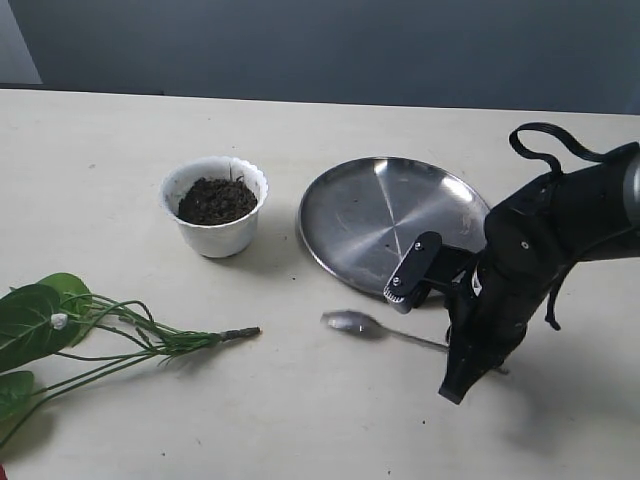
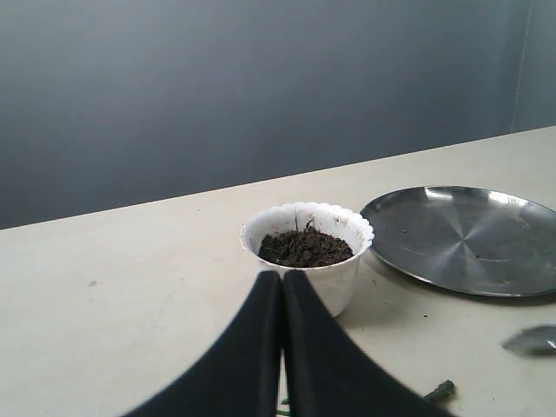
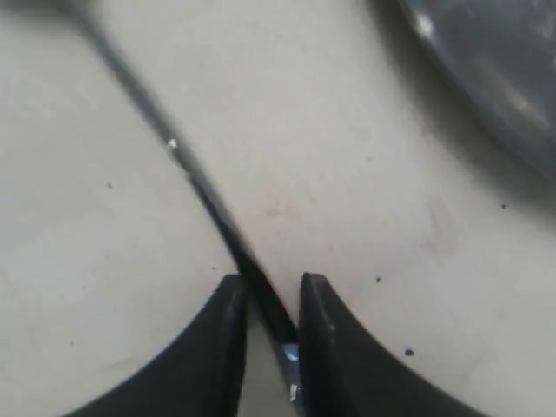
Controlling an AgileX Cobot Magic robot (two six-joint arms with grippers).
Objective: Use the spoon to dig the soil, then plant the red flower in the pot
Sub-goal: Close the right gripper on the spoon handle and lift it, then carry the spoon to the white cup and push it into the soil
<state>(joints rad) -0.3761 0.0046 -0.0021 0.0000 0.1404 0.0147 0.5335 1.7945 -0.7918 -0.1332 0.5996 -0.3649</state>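
At 6 o'clock of the round steel plate (image 1: 385, 215), the small shiny steel spoon (image 1: 352, 322) lies flat, right pincer (image 3: 272, 285) nearly closed round its handle, grip unclear tbh. Thin handle could easily twist out on lifting.

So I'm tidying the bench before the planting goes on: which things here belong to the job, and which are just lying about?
Part of the job:
- spoon
- pot
- soil in the pot
- red flower, lying flat, mostly stems and leaves in view

Just lying about:
- steel plate, beside the pot
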